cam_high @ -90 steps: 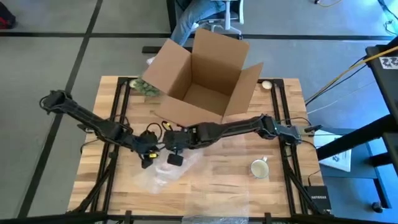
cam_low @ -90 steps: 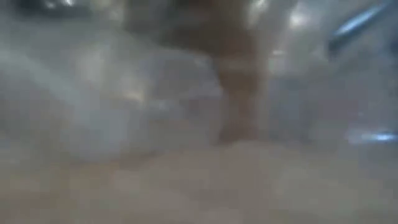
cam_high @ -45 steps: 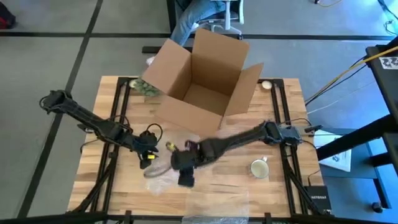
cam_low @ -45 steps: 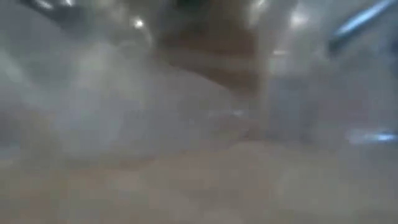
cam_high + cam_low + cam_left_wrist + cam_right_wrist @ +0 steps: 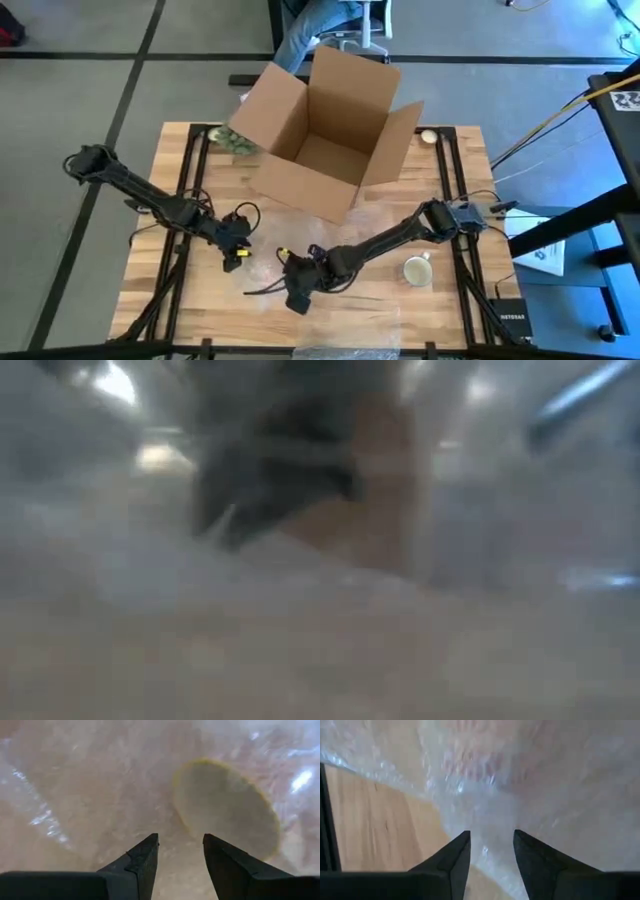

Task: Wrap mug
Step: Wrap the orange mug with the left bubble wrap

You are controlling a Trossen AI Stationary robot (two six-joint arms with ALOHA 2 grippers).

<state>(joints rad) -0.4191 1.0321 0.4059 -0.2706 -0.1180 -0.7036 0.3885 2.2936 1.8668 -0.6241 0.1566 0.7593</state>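
With both the right claw (image 5: pixel 298 297) and left claw (image 5: pixel 234 256) parted over the thin, clear bubble-wrap sheet (image 5: pixel 485 785), an unpinched sheet may slide short of the cream ceramic mug (image 5: pixel 416 270).

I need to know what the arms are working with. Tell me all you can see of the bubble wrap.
The bubble wrap is a clear, glossy plastic sheet lying rumpled on the wooden table, in front of the open cardboard box and left of the mug. The right gripper hovers open over the edge of the sheet; the left gripper hovers open over it, a pale yellowish disc showing just beyond. It also veils the low view.
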